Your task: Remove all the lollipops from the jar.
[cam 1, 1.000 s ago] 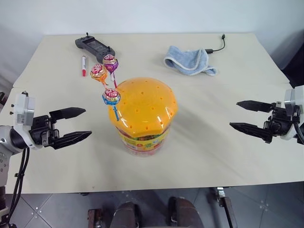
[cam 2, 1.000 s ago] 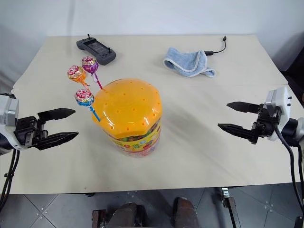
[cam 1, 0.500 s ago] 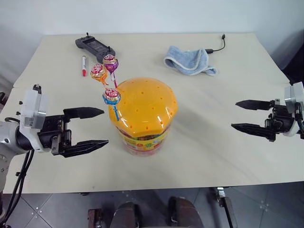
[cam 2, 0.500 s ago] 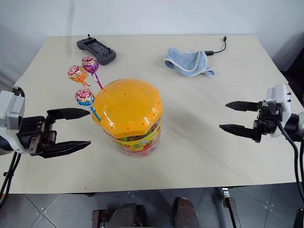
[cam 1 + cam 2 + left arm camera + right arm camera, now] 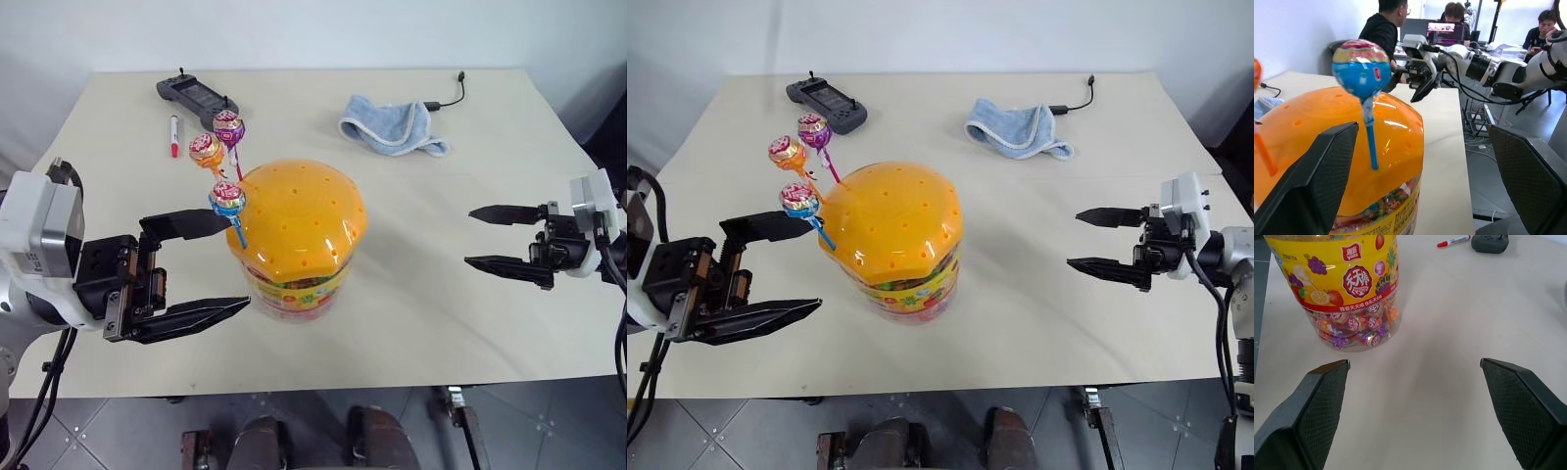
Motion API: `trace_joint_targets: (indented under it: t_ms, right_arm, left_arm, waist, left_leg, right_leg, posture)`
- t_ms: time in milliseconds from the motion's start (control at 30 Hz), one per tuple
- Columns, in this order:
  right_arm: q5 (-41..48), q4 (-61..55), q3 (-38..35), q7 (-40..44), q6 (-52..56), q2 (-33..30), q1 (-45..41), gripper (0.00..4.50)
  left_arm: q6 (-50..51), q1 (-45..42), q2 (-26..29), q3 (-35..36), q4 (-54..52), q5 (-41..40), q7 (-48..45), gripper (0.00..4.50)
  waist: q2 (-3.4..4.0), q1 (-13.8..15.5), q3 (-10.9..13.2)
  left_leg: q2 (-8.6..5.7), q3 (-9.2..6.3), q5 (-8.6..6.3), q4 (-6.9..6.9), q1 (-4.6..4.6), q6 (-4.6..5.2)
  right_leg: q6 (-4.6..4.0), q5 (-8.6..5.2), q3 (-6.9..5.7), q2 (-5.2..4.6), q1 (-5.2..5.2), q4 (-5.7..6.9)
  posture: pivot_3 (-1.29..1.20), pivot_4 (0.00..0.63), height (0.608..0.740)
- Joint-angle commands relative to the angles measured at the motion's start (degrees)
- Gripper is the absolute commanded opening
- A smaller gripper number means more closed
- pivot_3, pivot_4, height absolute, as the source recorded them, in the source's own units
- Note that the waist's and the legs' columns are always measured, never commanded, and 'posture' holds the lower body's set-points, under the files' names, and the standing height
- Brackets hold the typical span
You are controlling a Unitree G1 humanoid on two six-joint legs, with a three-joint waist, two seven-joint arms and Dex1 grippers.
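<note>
Beige and bare-topped, the table [image 5: 470, 323] stands against a pale wall, with grey floor tiles below its near edge. Through the left wrist camera, people sit at desks with a lit screen behind the table's far side.

The jar [image 5: 299, 235] stands upright near the table's middle, slightly toward the near edge, its long axis vertical, the orange lid [image 5: 304, 211] on top and wrapped sweets visible through the clear wall at its base. Three lollipops [image 5: 217, 157] stick out of the lid's left flank, sticks planted in the holes and heads slanting up and away to the left. The blue one [image 5: 228, 199] is lowest and nearest; the orange one [image 5: 205, 150] and the purple one [image 5: 228, 128] rise higher, farther back.

The left gripper [image 5: 211, 266] hangs just left of the jar, pointing toward it, jaws spread wide and holding nothing; its upper finger [image 5: 186, 223] lies close beside the blue one's head, though contact cannot be judged. The right gripper [image 5: 488, 237] hovers well to the jar's right, pointing at it, also wide apart and empty.

Farther back lie a marker [image 5: 173, 135] and a black controller [image 5: 196, 96] on the left, and a blue cloth [image 5: 392, 125] with a black cable [image 5: 446, 93] on the right, all well apart from the jar.
</note>
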Motion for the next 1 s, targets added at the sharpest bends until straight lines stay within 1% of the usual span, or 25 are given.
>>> trace_joint_targets:
  t_ms: [33,100,133,300,500,633,800,867,933,1000]
  right_arm:
    - [0.98,-0.86,-2.12,-0.99,-0.89,0.16,-0.92,4.49]
    - [1.18,-1.39,-2.65,-1.6,-0.96,0.35,-0.28,4.5]
    - [1.44,-1.88,-2.93,-1.89,-0.78,0.39,0.05,4.5]
    - [3.31,-4.66,-4.22,-2.58,0.31,0.03,1.99,4.5]
    - [8.36,-11.87,-5.85,-4.39,3.61,1.08,3.61,4.5]
    - [11.58,-17.43,-6.31,-7.2,6.31,2.05,4.12,4.5]
    - [12.3,-19.18,-5.95,-9.63,6.78,2.95,2.96,4.5]
    - [12.02,-18.58,-5.63,-10.05,6.45,3.2,2.17,4.5]
    - [11.43,-17.46,-5.16,-10.02,5.9,3.46,1.38,4.5]
    - [10.92,-16.56,-4.76,-9.98,5.37,3.74,0.79,4.5]
  left_arm:
    - [-1.27,-1.44,0.98,-0.7,-0.29,-0.93,-0.26,4.32]
    - [-2.16,-2.56,0.07,-1.55,0.6,-0.58,0.01,3.91]
    - [-2.24,-2.83,0.11,-1.74,1.0,-0.66,-0.24,3.62]
    - [-3.11,-0.81,-0.14,0.78,1.69,-1.52,-3.17,2.0]
    - [-4.03,0.39,0.02,2.48,2.81,-1.82,-5.57,0.08]
    - [-4.61,0.18,-0.18,4.37,2.9,-3.37,-5.34,0.03]
    - [-5.12,-2.72,0.38,5.61,4.72,-5.77,-4.26,0.03]
    - [-5.22,-6.24,0.96,4.36,6.81,-5.91,-3.44,0.03]
    - [-5.41,-12.2,1.23,1.11,10.06,-4.53,-1.96,0.03]
    - [-5.4,-16.58,1.16,-0.64,11.9,-3.82,-0.48,0.03]
  waist:
    - [0.0,-0.04,0.0]
    - [0.0,-0.01,0.0]
    - [0.0,-0.04,0.0]
    - [0.0,-0.09,0.0]
    - [0.0,-0.09,0.0]
    - [0.0,-0.09,0.0]
    - [0.0,0.13,0.0]
    - [-0.01,0.17,0.0]
    - [-0.01,0.2,-0.01]
    - [-0.02,0.11,-0.01]
  left_leg:
    - [0.0,0.01,0.0,0.0,0.0,0.0]
    - [0.0,0.0,0.0,0.0,0.0,0.0]
    - [0.0,0.01,0.0,0.0,0.0,0.0]
    - [0.0,0.02,0.0,-0.01,0.0,0.0]
    - [0.01,0.02,0.0,-0.01,0.0,0.0]
    - [0.01,0.0,0.0,-0.02,0.0,0.0]
    - [0.0,-0.03,-0.01,0.0,-0.01,-0.01]
    - [-0.02,-0.04,-0.01,0.03,-0.01,-0.01]
    - [-0.02,-0.05,-0.01,0.04,0.0,-0.01]
    - [-0.04,-0.11,0.0,0.08,0.02,-0.01]
  right_leg:
    - [0.0,0.0,0.01,0.0,0.0,0.0]
    - [0.0,0.0,0.0,0.01,0.0,0.0]
    - [0.0,0.0,-0.01,0.01,0.0,0.0]
    - [0.0,0.0,0.0,0.02,0.0,0.0]
    - [0.0,0.0,0.0,0.03,0.0,-0.01]
    - [0.0,0.0,0.0,0.03,0.0,-0.01]
    - [0.0,0.0,0.0,0.01,0.0,0.0]
    - [0.0,0.0,0.0,0.0,0.01,0.02]
    - [0.0,0.0,0.0,0.01,0.01,0.04]
    - [0.0,0.0,-0.07,0.01,0.11,0.02]
  posture:
    - [0.0,0.15,0.74]
    - [0.0,0.15,0.74]
    - [0.0,0.15,0.74]
    - [0.0,0.15,0.74]
    - [0.0,0.15,0.74]
    - [0.0,0.15,0.74]
    - [0.0,0.15,0.74]
    - [0.0,0.15,0.74]
    - [0.0,0.15,0.74]
    - [0.0,0.15,0.74]
